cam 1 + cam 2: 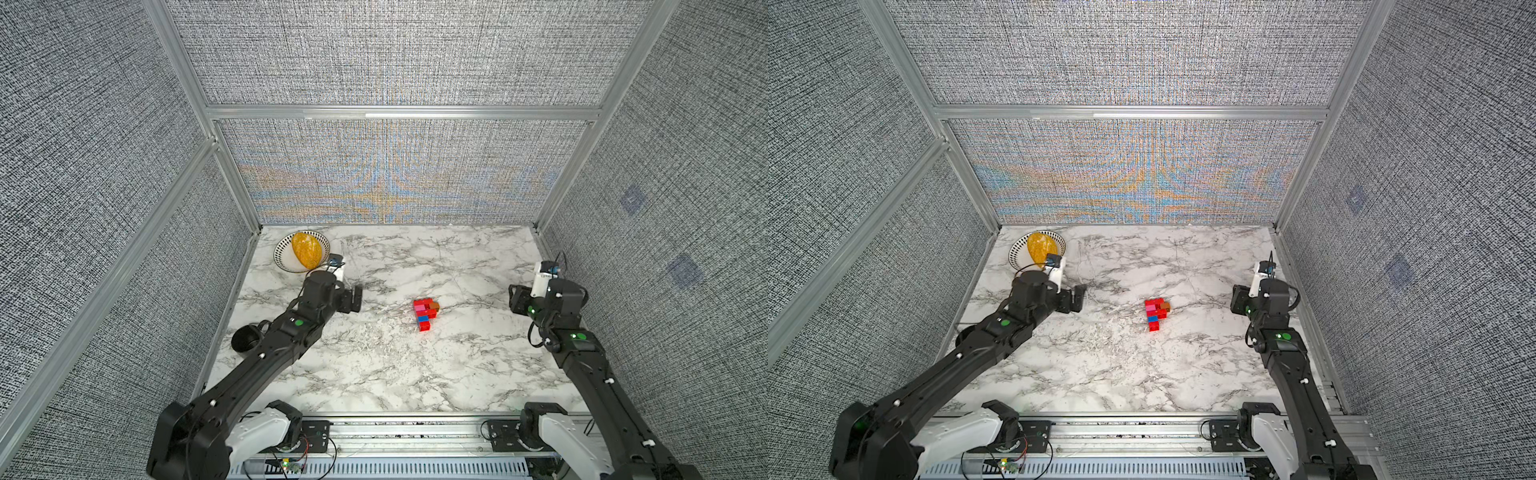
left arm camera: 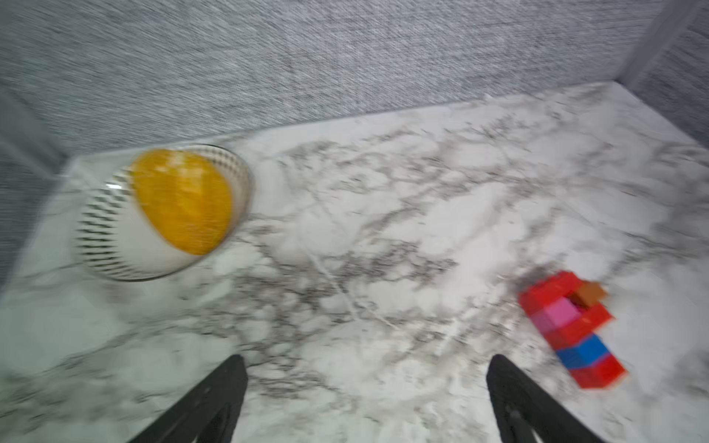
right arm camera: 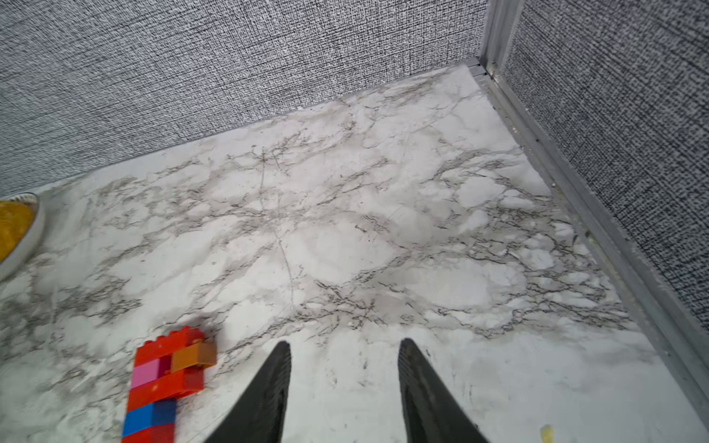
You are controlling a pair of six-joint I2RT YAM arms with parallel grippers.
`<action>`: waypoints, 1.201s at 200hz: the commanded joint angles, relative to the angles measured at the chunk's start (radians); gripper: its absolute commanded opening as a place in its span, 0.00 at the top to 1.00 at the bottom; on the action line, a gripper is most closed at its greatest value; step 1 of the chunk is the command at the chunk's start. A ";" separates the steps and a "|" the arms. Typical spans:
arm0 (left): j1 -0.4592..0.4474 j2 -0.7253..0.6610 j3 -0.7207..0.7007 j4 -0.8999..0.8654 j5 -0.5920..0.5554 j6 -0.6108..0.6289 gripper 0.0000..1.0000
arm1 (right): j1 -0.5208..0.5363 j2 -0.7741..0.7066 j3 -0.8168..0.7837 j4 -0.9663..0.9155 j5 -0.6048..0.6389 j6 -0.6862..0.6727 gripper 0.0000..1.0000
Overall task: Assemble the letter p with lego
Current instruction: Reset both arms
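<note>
The lego bricks are all joined into the letter p point(image 1: 425, 312), a small cluster lying flat near the middle of the marble table point(image 1: 374, 374). Red bricks form most of it, with pink, orange and blue pieces point(image 1: 1156, 312). My left gripper point(image 1: 356, 299) hovers well to its left, open wide and empty; the left wrist view, blurred, shows the cluster point(image 2: 571, 330) beyond one of the fingers point(image 2: 510, 387). My right gripper point(image 1: 515, 300) hangs to its right, near the side wall. Its jaws point(image 3: 345, 343) are apart over bare marble, the cluster point(image 3: 165, 383) off to the side.
A striped white bowl point(image 1: 286, 253) holding a yellow-orange object point(image 1: 306, 250) stands in the back left corner, just behind the left wrist. A black round thing point(image 1: 245, 338) lies under the left arm. Grey fabric walls close three sides; a metal rail point(image 1: 415, 432) runs along the front.
</note>
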 commanded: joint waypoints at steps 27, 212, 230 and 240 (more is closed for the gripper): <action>0.108 -0.101 -0.245 0.385 -0.453 0.146 0.00 | 0.010 -0.058 -0.381 0.779 0.077 -0.143 0.50; 0.426 0.458 -0.245 0.766 0.183 0.140 0.00 | -0.001 0.664 -0.364 1.386 -0.049 -0.233 0.02; 0.427 0.455 -0.247 0.766 0.184 0.141 0.00 | 0.002 0.662 -0.367 1.388 -0.045 -0.233 0.02; 0.426 0.455 -0.247 0.766 0.184 0.143 0.00 | 0.001 0.662 -0.367 1.387 -0.044 -0.233 0.02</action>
